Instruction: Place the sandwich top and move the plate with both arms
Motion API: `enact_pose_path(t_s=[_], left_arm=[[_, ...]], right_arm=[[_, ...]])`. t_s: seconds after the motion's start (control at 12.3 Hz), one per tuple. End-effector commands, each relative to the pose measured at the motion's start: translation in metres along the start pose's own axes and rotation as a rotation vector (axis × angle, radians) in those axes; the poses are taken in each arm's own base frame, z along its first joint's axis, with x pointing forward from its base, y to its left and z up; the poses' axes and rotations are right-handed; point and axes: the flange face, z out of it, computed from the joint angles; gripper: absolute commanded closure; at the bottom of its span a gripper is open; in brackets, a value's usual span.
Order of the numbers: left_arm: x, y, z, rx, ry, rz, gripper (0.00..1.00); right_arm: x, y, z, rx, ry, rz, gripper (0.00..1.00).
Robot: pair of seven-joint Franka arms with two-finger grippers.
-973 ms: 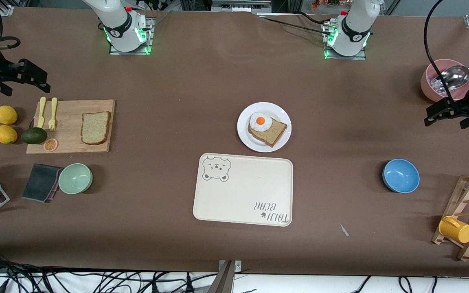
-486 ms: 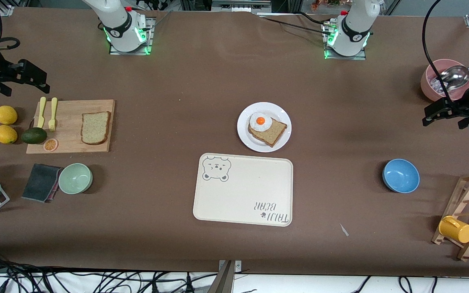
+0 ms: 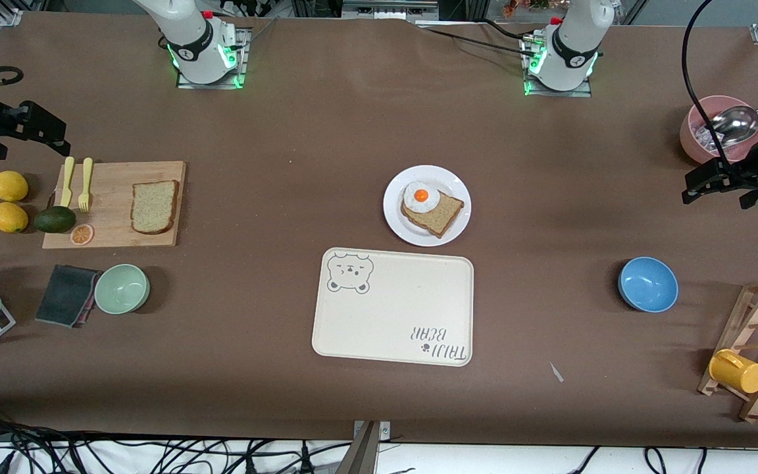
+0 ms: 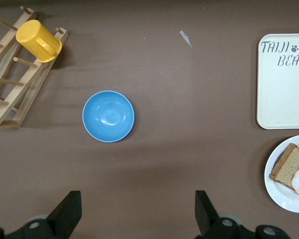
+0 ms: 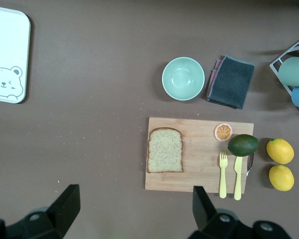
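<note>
The sandwich top [image 3: 154, 207] is lying flat on the wooden cutting board [image 3: 113, 230] toward the right arm's end of the table, its light speckled face showing, with nothing gripping it. Sharing the board with it are a yellow fork and knife [image 3: 76, 184], an orange slice [image 3: 81, 234] and an avocado [image 3: 54, 219] sitting at the board's edge. Two lemons [image 3: 10, 201] are resting on the table just beside the avocado.

The plate [image 3: 458, 224] is sitting mid-table, well apart from the board, and it is carrying the darker bread slice [image 3: 437, 213] with a fried egg [image 3: 420, 196] on it. The cream bear tray [image 3: 393, 307] is lying just beside the plate, nearer to the front camera.

The right gripper [image 5: 131, 208] is hanging in the air over the edge of the cutting board, fingers spread wide apart and holding nothing. The left gripper [image 4: 138, 213] is hanging over bare table between the pink bowl [image 3: 695, 141] with the metal scoop [image 3: 737, 124] and the blue bowl [image 3: 647, 284], its fingers also wide apart and empty.

Nearer to the front camera than the board, a green bowl [image 3: 122, 288] is standing just beside a folded dark cloth [image 3: 65, 295]. At the left arm's end, a yellow mug [image 3: 737, 371] is hanging on a wooden rack [image 3: 757, 329].
</note>
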Motion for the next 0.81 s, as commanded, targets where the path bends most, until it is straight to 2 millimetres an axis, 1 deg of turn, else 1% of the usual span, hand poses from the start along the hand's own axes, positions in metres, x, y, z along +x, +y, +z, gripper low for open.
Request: enact_pose_path(t_s=[0.0,0.73], left_arm=[[0.0036,0.0027,-0.0054,-0.006,0.006,0.001,0.00],[0.0035,0.0018,-0.0054,-0.006,0.006,0.001,0.00]], right_arm=[[-0.0021,-0.0032,0.0108,-0.016,-0.034,-0.032,0.00],[0.0005,-0.0053,0.0162,-0.014,-0.041,-0.046,0.00]])
